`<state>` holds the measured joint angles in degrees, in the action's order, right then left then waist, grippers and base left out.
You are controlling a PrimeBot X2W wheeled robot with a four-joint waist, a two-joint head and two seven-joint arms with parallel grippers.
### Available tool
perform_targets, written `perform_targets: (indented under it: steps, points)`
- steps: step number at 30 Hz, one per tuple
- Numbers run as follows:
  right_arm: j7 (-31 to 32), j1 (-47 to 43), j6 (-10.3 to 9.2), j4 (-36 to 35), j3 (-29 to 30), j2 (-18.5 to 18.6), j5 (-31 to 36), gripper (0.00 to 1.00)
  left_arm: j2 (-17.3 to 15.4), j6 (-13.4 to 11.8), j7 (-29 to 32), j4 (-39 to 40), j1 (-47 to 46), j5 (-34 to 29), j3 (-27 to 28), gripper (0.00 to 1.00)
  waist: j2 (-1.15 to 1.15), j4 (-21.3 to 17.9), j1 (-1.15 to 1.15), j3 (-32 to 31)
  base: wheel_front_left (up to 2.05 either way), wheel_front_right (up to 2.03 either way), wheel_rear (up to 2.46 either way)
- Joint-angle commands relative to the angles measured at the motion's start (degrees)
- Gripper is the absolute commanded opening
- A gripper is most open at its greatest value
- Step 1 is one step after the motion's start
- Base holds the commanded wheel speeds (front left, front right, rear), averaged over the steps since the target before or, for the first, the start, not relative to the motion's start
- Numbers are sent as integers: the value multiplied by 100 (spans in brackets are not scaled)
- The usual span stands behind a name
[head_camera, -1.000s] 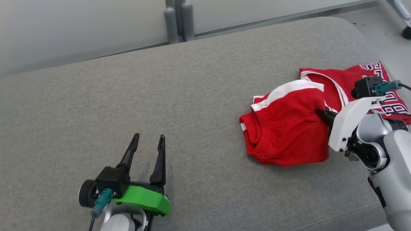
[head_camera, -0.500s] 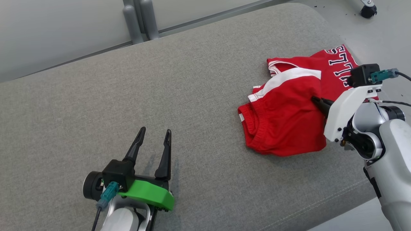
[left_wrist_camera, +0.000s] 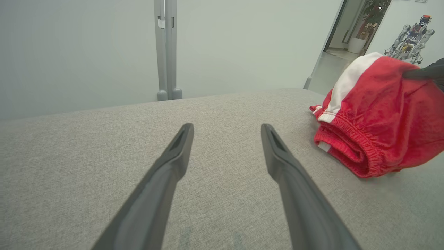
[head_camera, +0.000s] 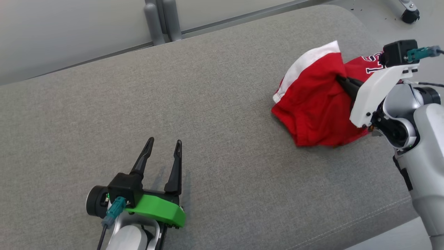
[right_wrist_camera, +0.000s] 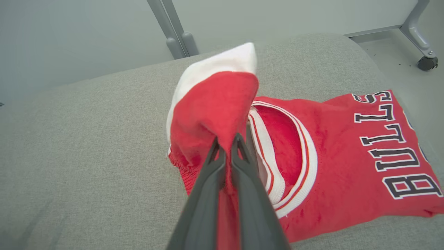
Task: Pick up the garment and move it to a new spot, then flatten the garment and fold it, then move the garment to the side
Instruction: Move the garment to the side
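Grey fabric-covered desk (head_camera: 208, 86) before pale wall, grey twin post (head_camera: 163, 21) behind. Red cloth garment with white band and elastic hem (head_camera: 312, 107) near desk's right end, bunched, upper part pulled up, lower edge on desk, lying partly over red jersey with black BULLS lettering (right_wrist_camera: 347, 156). Right tool (right_wrist_camera: 225, 140) clamped on fold of garment, fingers pressed together. Left tool (head_camera: 164, 142) well apart at lower left, fingers spread, empty, low over bare desk. Black caster (head_camera: 410, 15) on floor beyond far right corner.
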<state>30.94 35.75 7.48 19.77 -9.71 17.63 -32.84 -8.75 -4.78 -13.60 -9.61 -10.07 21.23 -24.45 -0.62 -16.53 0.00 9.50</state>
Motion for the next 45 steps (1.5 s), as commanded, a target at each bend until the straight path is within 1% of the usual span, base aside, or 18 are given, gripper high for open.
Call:
perform_targets:
  steps: [1, 7, 13, 15, 18, 21, 25, 28, 30, 36, 41, 42, 45]
  points:
    - [27, 120, 2, -26, 16, 52, 45, 0, -55, -39, 14, 21, -10, 7, 2, 100, 62, 39, 0, 20, 0, 0, 0]
    - [322, 349, 2, -96, 194, 463, 145, 0, -67, -57, 8, 51, -11, 17, -15, 100, 62, 182, 0, 82, 0, 0, 0]
    - [624, 313, 2, -160, 426, 846, 156, 0, -114, -85, 4, 92, -37, 25, -2, 100, 62, 286, 0, 168, 0, 0, 0]
    - [634, 267, 2, -94, 456, 962, 168, 0, -139, -88, 20, 107, -69, 18, -6, 100, 62, 313, 0, 218, 0, 0, 0]
    - [493, 251, 2, 98, 448, 1038, 206, 0, -175, -86, 50, 138, -136, -3, -16, 100, 62, 356, 0, 314, 0, 0, 0]
    - [284, 314, 2, 403, 425, 1146, 312, 0, -215, -79, 86, 171, -190, -37, -36, 100, 62, 421, 0, 435, 0, 0, 0]
    - [-176, 479, 1, 961, 457, 1369, 727, 0, -254, -68, 151, 233, -290, -83, -72, 100, 62, 547, 0, 591, 0, 0, 0]
    - [-487, 577, 2, 1395, 507, 1465, 973, 0, -277, -86, 193, 273, -335, -101, -91, 100, 62, 647, 0, 696, 0, 0, 0]
    - [-826, 728, 2, 1728, 521, 1516, 1141, 0, -322, -108, 231, 316, -362, -125, -95, 100, 62, 725, 0, 797, 0, 0, 0]
    - [-1553, 1023, 2, 2194, 182, 1650, 1550, 0, -407, -145, 316, 442, -413, -153, -100, 100, 62, 843, 0, 1003, 0, 0, 0]
    - [-1975, 1247, 1, 2618, -184, 1760, 1861, 0, -444, -163, 368, 521, -473, -182, -124, 100, 62, 914, 0, 1135, 0, 0, 0]
    - [-1975, 1247, 1, 2618, -184, 1760, 1861, 0, -444, -163, 368, 521, -473, -182, -124, 100, 62, 914, 0, 1135, 0, 0, 0]
    - [-2305, 1376, 1, 2846, -374, 1834, 2039, 0, -461, -170, 389, 546, -483, -187, -138, 100, 62, 946, 0, 1184, 0, 0, 0]
